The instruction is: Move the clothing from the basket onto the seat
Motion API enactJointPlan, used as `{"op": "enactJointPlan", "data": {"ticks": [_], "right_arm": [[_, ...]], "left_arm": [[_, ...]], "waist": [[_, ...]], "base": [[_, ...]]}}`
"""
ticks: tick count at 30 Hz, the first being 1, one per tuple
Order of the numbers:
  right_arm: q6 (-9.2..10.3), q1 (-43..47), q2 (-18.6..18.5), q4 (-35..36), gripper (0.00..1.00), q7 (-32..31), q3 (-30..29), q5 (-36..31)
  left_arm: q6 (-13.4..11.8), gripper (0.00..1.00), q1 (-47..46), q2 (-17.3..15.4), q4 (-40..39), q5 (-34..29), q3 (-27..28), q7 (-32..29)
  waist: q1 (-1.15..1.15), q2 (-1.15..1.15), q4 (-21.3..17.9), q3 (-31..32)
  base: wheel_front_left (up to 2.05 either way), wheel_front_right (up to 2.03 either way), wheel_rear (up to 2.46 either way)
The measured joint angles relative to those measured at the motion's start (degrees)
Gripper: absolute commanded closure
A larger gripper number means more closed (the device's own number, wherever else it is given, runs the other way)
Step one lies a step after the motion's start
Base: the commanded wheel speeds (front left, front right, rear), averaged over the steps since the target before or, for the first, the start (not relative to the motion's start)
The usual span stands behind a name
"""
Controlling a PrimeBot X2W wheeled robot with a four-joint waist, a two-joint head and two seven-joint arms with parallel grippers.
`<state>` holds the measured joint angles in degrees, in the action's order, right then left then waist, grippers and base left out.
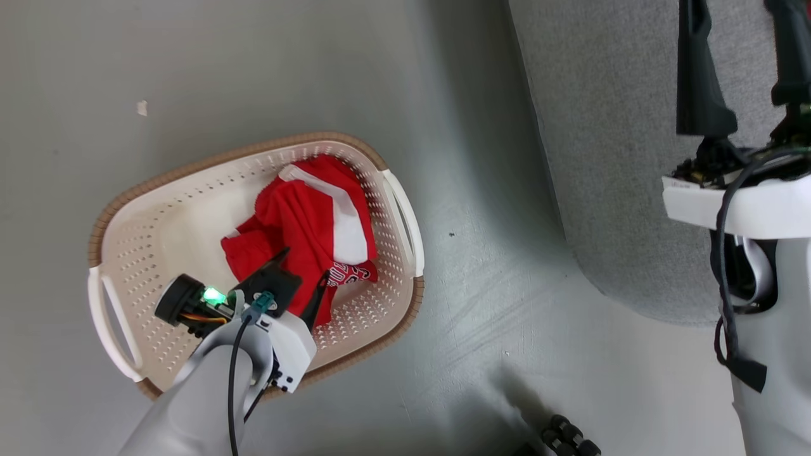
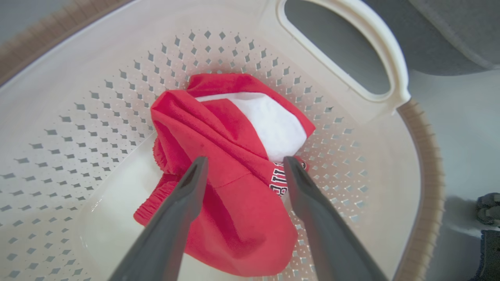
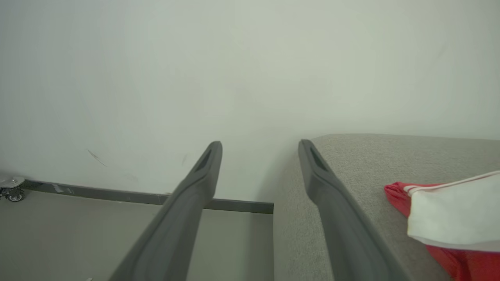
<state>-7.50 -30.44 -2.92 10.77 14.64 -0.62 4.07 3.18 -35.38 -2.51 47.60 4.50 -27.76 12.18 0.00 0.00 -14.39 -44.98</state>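
The cream basket [image 1: 158, 209] stands on the floor with red-and-white clothing [image 1: 304, 215] bunched inside it. My left gripper [image 1: 307, 263] reaches down into the basket, open. In the left wrist view its two fingers straddle a fold of the red clothing [image 2: 218, 128] near the black-and-white lettering, close over the cloth, with nothing clamped between them [image 2: 244, 164]. The grey seat [image 1: 608, 158] lies to the right. My right gripper [image 1: 741, 19] hangs open above it. In the right wrist view another red-and-white garment [image 3: 449, 210] lies on the seat [image 3: 371, 164], right of the open fingers [image 3: 259, 146].
The basket's perforated wall [image 2: 97, 97] and a side handle [image 2: 390, 58] surround the left gripper. Grey floor separates basket and seat. A pale wall with a dark baseboard [image 3: 117, 195] stands beyond the seat's corner. Dark wheels [image 1: 570, 437] sit at the bottom edge.
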Motion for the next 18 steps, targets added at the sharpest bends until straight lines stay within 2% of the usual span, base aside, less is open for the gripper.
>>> {"op": "enactJointPlan", "data": {"ticks": [11,16,18], "right_arm": [[0.00,-3.62,0.01,0.04,0.00,0.00,-0.03,0.41],[0.00,-4.90,0.03,-0.02,0.00,0.00,-0.12,0.75],[0.00,-5.50,0.03,-0.03,0.00,0.00,-0.13,0.79]], "left_arm": [[-0.12,0.00,-3.89,-0.45,3.93,0.53,1.69,-0.77],[-2.00,0.00,-5.37,-1.78,5.90,1.08,3.44,-1.35],[-2.02,0.00,-5.77,-1.88,6.32,1.14,3.69,-1.36]], "waist": [[0.00,0.00,-2.07,-4.17],[0.00,0.00,-3.32,-6.23],[0.00,0.00,-3.69,-6.82]], "base": [[0.00,0.00,0.00],[0.00,0.00,0.00],[0.00,0.00,0.00]]}}
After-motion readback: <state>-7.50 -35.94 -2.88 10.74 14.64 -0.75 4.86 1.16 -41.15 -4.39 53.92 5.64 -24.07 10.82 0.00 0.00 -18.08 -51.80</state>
